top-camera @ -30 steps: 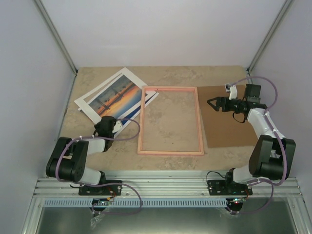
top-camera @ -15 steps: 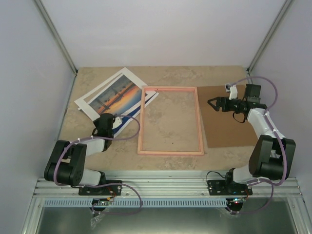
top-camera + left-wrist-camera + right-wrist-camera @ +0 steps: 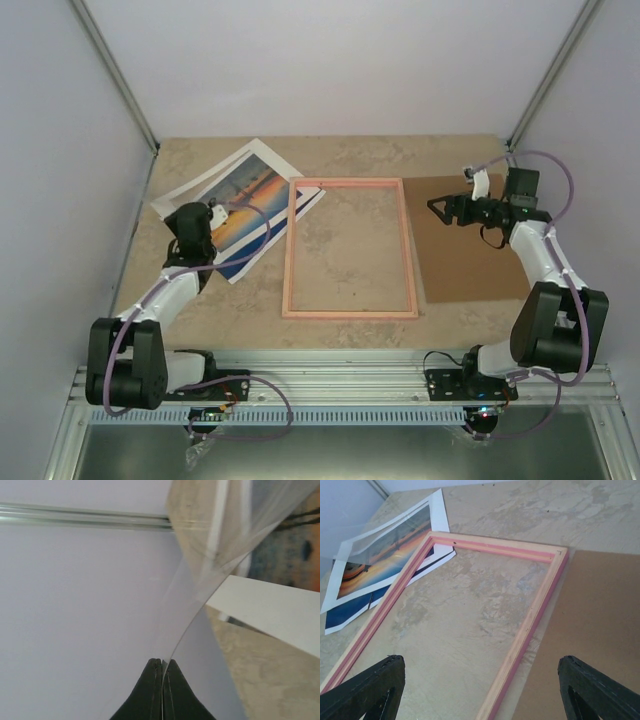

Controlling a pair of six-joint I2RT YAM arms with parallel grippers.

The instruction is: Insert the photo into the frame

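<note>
The photo (image 3: 243, 192), an orange sunset print with a white border, lies tilted at the far left of the table, its right corner under the pink frame (image 3: 408, 250). The frame lies flat mid-table with bare table inside. My left gripper (image 3: 198, 218) is over the photo's near-left part. In the left wrist view it (image 3: 162, 661) is shut on the edge of a thin clear sheet (image 3: 200, 630) that bows upward, with the photo's white border (image 3: 270, 610) beyond. My right gripper (image 3: 433, 208) hovers open and empty beside the frame's far right rail (image 3: 530, 625); the photo also shows in the right wrist view (image 3: 385, 555).
A brown cardboard sheet (image 3: 470, 250) lies flat right of the frame, under my right arm. A dark blue sheet (image 3: 250, 255) pokes out from under the photo's near edge. Walls close in the table at the left, far and right sides.
My left arm has swung from the frame's near-left side out toward the far left, over the photo, stretching out. My right gripper has shifted slightly farther away, still open.
</note>
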